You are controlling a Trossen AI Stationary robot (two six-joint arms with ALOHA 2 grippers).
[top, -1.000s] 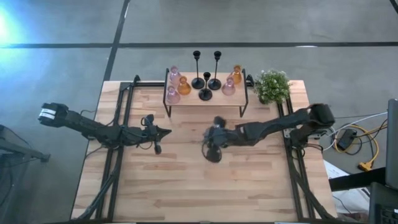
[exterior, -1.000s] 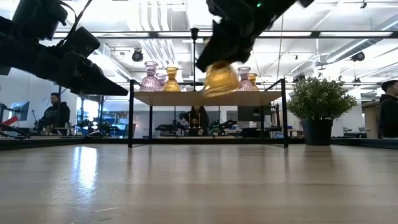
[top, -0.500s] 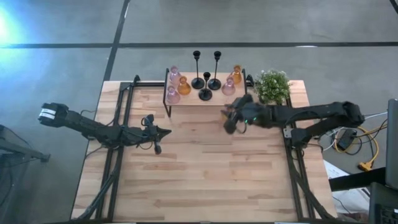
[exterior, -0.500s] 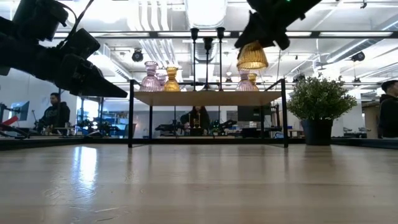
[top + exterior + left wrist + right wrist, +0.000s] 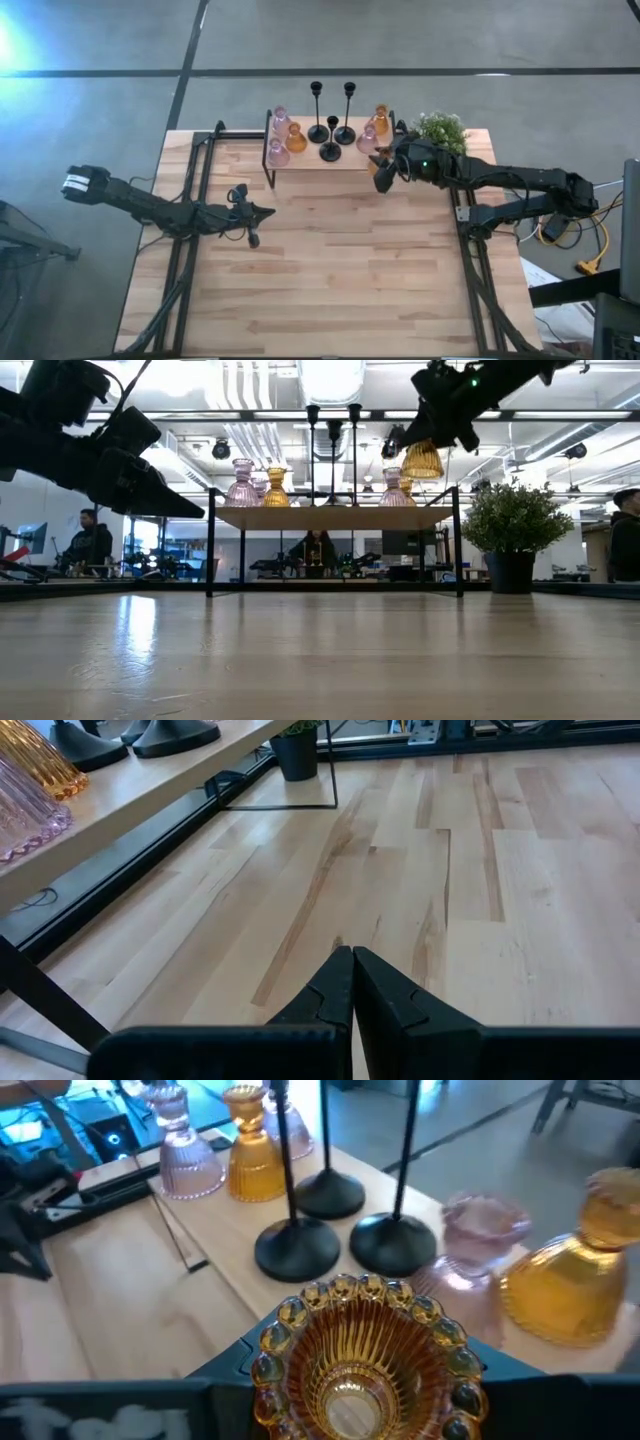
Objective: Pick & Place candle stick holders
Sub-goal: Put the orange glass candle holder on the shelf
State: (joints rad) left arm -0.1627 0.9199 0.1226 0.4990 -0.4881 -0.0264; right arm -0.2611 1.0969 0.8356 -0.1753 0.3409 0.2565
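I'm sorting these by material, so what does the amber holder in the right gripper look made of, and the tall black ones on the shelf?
The amber holder in the right gripper looks like pressed glass: translucent, ribbed, with a beaded rim. The black holders look like matte-painted metal, judging by thin stems and flat round bases, though that's less certain.

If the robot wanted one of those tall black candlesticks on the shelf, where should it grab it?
Probably the thin stem of the front black candlestick, pinched from the table side with fingers level: the stem stands upright and narrow, the round base is too flat. The right gripper already holds an amber glass holder.
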